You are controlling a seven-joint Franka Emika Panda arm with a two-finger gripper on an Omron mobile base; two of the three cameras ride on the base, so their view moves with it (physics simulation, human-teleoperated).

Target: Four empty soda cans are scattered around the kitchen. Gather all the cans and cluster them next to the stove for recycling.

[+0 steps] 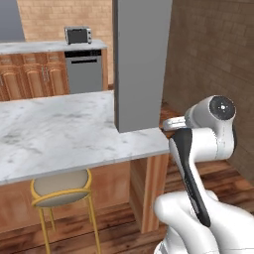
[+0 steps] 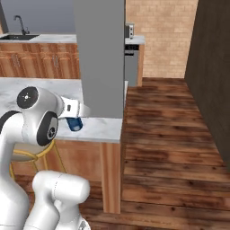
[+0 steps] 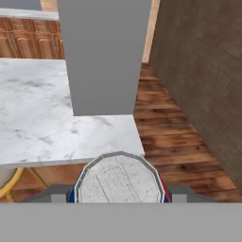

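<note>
The soda can (image 3: 119,179) was blue with a silver, speckled top and a trace of red at its rim, clenched in the claw (image 2: 75,124) and held in the air in front of the white marble counter (image 1: 59,134). A grey pillar (image 1: 140,59) stood on the counter; beneath was a yellow stool (image 1: 62,191) on a dark wooden floor (image 2: 166,143).
</note>
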